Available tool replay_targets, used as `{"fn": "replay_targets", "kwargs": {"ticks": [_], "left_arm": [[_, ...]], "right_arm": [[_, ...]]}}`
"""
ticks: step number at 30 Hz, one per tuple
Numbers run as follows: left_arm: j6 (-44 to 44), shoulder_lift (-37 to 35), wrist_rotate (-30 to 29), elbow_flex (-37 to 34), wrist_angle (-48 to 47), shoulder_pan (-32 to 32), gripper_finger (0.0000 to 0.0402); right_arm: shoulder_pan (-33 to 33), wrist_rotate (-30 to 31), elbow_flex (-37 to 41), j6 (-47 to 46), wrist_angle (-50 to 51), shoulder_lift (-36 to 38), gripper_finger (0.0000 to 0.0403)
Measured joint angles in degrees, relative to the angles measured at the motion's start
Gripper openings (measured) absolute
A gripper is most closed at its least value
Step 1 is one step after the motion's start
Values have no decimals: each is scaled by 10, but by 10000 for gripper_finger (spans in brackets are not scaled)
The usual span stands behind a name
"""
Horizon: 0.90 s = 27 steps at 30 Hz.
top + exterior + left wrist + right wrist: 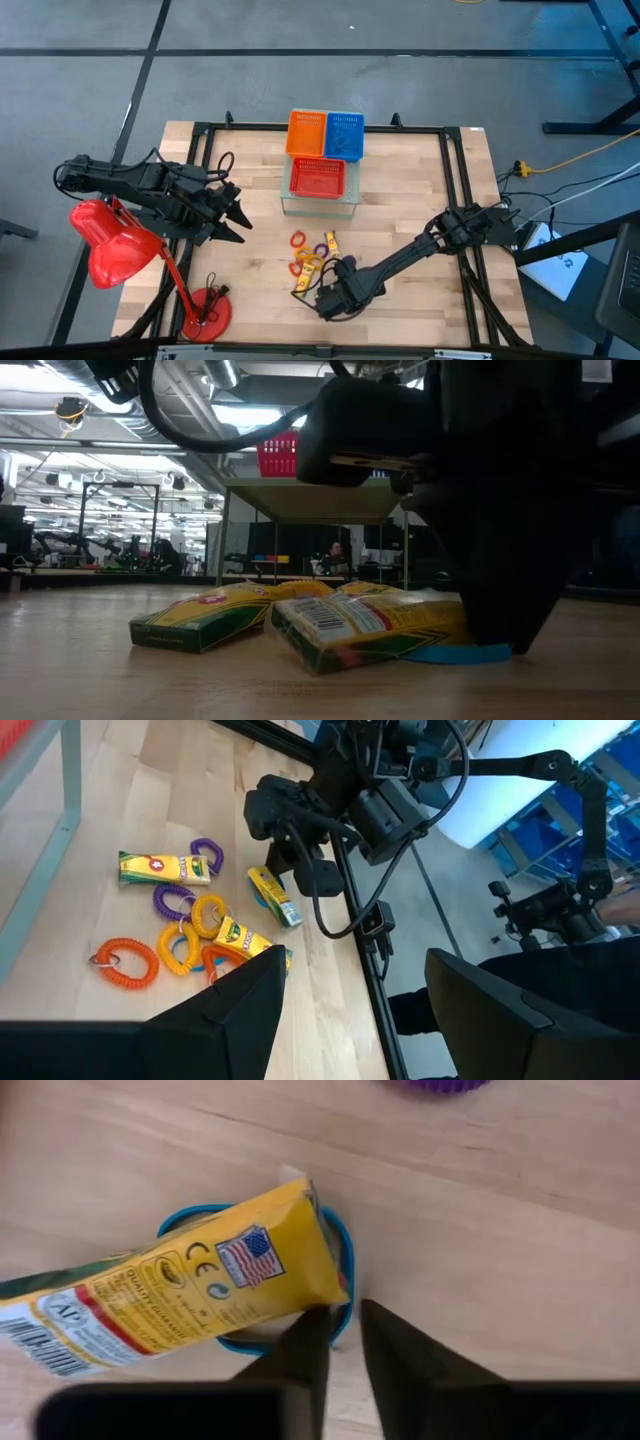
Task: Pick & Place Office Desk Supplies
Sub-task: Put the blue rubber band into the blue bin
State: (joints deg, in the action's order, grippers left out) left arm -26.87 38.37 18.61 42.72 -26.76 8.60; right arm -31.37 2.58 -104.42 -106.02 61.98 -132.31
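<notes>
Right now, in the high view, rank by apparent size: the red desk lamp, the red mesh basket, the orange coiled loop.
1. Red desk lamp, largest.
2. Red mesh basket.
3. Orange coiled loop, smallest.
The basket sits raised above the table, but the ranking holds.

A red desk lamp (115, 250) stands at the table's (420, 200) left edge; orange (306, 132), blue (344, 134) and red (318, 178) baskets, apparently mesh, sit centrally.

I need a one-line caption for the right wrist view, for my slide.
Right gripper, fingers nearly closed, at the blue loop lying under a yellow crayon box on the wooden table.
</notes>
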Motion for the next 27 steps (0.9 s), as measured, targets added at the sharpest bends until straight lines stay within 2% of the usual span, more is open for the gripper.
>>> {"fn": "replay_targets", "kwargs": {"ticks": [3, 9, 13, 18, 23, 27], "left_arm": [[-4, 0, 0, 0, 0, 0, 239], [-11, 0, 0, 0, 0, 0, 239], [-11, 0, 0, 0, 0, 0, 239], [-10, 0, 0, 0, 0, 0, 239], [-10, 0, -5, 0, 0, 0, 239], [-12, 0, -7, 0, 0, 0, 239]], "right_arm": [[0, 14, 0, 0, 5, 0, 10], [0, 40, 3, -8, 85, 14, 3], [-3, 96, -6, -55, 163, 66, 2], [-2, 185, -54, -97, 252, 97, 1], [14, 286, -119, -89, 278, 103, 1], [40, 312, -151, -36, 280, 103, 1]]}}
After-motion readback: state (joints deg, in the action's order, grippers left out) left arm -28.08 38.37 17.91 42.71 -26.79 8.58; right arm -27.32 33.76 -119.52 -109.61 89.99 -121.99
